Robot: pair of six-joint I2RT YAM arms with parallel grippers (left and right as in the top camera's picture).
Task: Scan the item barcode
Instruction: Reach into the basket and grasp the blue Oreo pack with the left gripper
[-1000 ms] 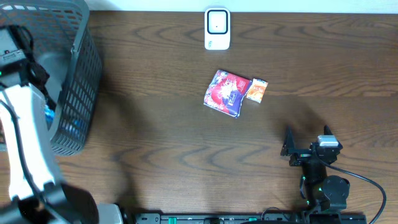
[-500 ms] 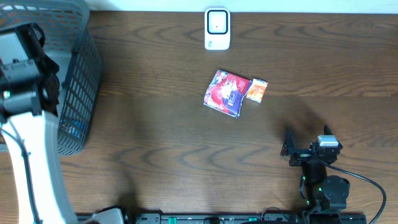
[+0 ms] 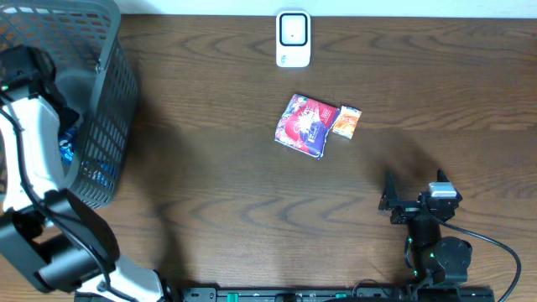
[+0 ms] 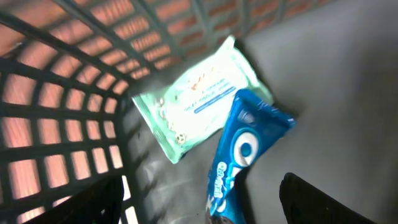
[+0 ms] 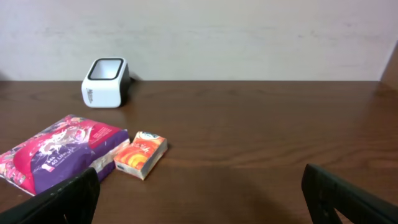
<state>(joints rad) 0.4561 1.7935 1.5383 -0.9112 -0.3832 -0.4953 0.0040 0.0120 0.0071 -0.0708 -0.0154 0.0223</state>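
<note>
Your left claw hangs inside the basket, jaws apart and gripping nothing. The blue packet lies on the basket floor beneath it, touching a pale green wipes pack. Your right claw is also apart and empty, low at the near edge of the table.

The basket looks like the place for goods still to be scanned. On that reading, the item to scan is the blue packet under the left claw, not those out on the table: a red pouch with an orange packet just beside it, both near the scanner. Lower the left claw straight down so neither finger snags the mesh wall. Then grip the blue packet by an edge, so the barcode face stays uncovered.

Only the left wrist view shows you the basket's contents and the gap between the jaws. From overhead the arm hides the claw, and only a blue glint shows through the mesh. The overhead view alone gives you the layout of basket, scanner and items. The right wrist view shows the pouch and orange packet side-on, but no barcode can be made out.
</note>
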